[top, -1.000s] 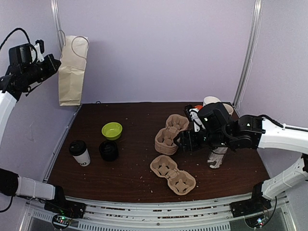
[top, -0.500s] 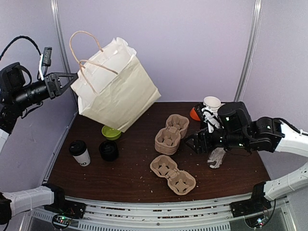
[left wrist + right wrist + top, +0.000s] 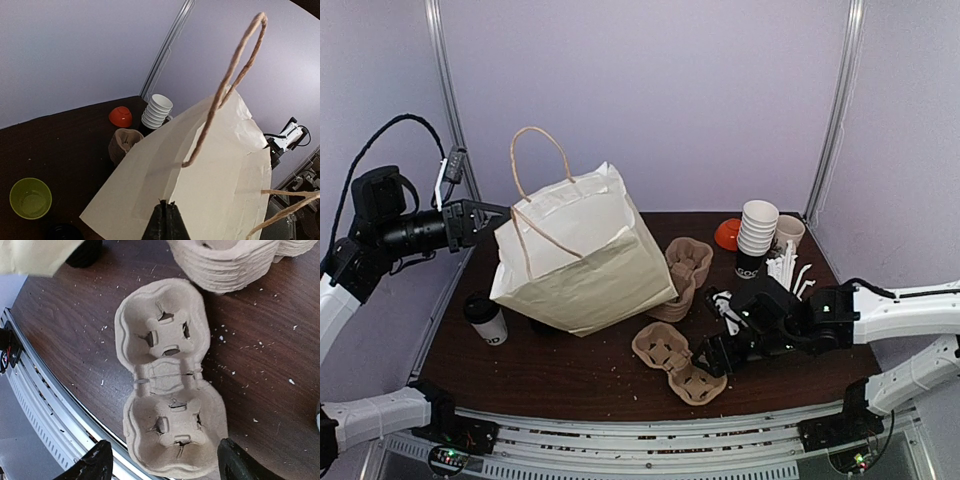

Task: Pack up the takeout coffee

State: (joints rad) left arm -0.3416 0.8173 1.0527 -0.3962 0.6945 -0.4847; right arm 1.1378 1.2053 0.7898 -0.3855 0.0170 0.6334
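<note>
One coffee (image 3: 485,318) upright far left, nearer left end effector (image 3: 496,211), pinched on bag (image 3: 582,265); right end effector (image 3: 169,466) spread over carrier (image 3: 162,380).

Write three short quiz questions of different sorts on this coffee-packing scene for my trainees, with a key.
1. True or false: the left gripper is shut on the paper bag.
2. The right gripper hovers open over: A the stack of cups; B the two-cup carrier; C the green bowl.
3. Short answer: is the takeout coffee inside the bag?
Key: 1 true; 2 B; 3 no.
</note>
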